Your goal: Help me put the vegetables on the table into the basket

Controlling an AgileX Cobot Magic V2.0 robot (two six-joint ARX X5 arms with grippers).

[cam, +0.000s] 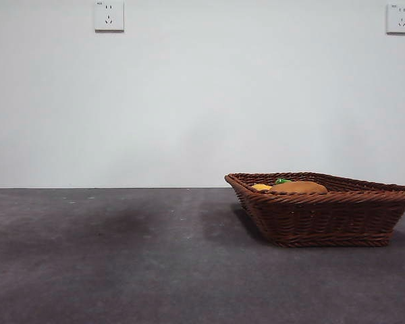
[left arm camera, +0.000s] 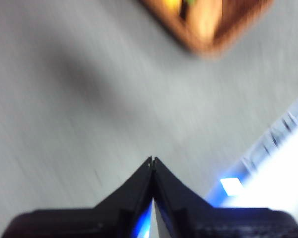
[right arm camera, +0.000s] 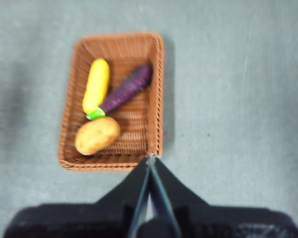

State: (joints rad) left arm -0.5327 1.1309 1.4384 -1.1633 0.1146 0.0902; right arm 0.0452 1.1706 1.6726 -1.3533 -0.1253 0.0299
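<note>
The brown wicker basket (cam: 337, 216) stands on the dark grey table (cam: 121, 263) at the right. In the right wrist view the basket (right arm camera: 149, 69) holds the yellow corn cob (right arm camera: 96, 85), the purple eggplant (right arm camera: 125, 91) with its green stem, and the brown potato (right arm camera: 97, 135). In the front view only the tops of the potato (cam: 298, 187), the corn (cam: 260, 187) and the green stem (cam: 282, 181) show over the rim. My right gripper (right arm camera: 151, 157) is shut and empty, high above the basket's edge. My left gripper (left arm camera: 153, 159) is shut and empty above bare table, with a blurred corner of the basket (left arm camera: 208, 44) beyond it.
A white wall with two sockets (cam: 109, 15) (cam: 400, 18) stands behind the table. A bright white and blue strip (left arm camera: 278, 153) lies at the table's edge in the left wrist view. Neither arm shows in the front view.
</note>
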